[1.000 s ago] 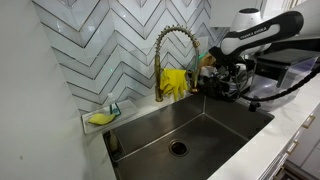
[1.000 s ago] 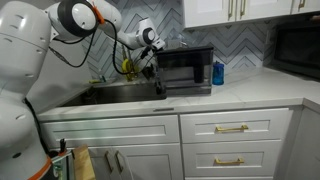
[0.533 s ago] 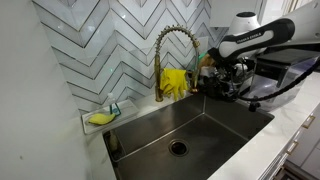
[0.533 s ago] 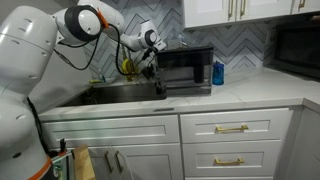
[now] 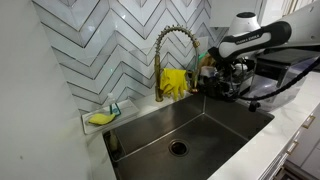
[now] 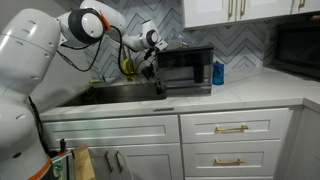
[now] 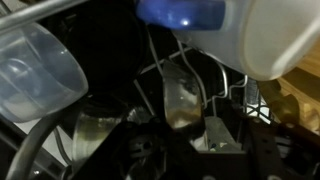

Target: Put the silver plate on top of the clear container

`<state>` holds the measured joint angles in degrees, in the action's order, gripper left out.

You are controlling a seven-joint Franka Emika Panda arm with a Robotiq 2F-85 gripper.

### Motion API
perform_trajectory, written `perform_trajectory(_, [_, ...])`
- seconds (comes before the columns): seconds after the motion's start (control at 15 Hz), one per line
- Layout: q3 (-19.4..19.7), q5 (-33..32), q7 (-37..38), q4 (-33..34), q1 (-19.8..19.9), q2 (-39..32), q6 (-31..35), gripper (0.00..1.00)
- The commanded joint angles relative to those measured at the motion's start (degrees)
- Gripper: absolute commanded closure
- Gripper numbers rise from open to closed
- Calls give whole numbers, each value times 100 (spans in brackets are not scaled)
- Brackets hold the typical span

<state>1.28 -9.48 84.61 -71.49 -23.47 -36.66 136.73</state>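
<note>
Silver plate [image 7: 181,100], as far as the dim wrist view shows, stands among the rack wires [image 7: 150,60] near the clear container [image 7: 35,68], with the gripper [image 5: 222,80] above, open or clenched I cannot tell, so grasping, lifting and placing remain.

The claw [image 5: 222,86] is too small and dark to read its jaws — beside it, the blurred clear container [image 7: 35,75] runs off-frame.
</note>
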Motion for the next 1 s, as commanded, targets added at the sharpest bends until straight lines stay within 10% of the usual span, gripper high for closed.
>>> perform_trajectory(0.0, [78,-107,138,109,-80,-44,180,55])
perform_trajectory(0.73, [70,-69,92,107,-54,-4,408,67])
perform_trajectory(0.93, [73,-64,78,96,-50,8,473,91])
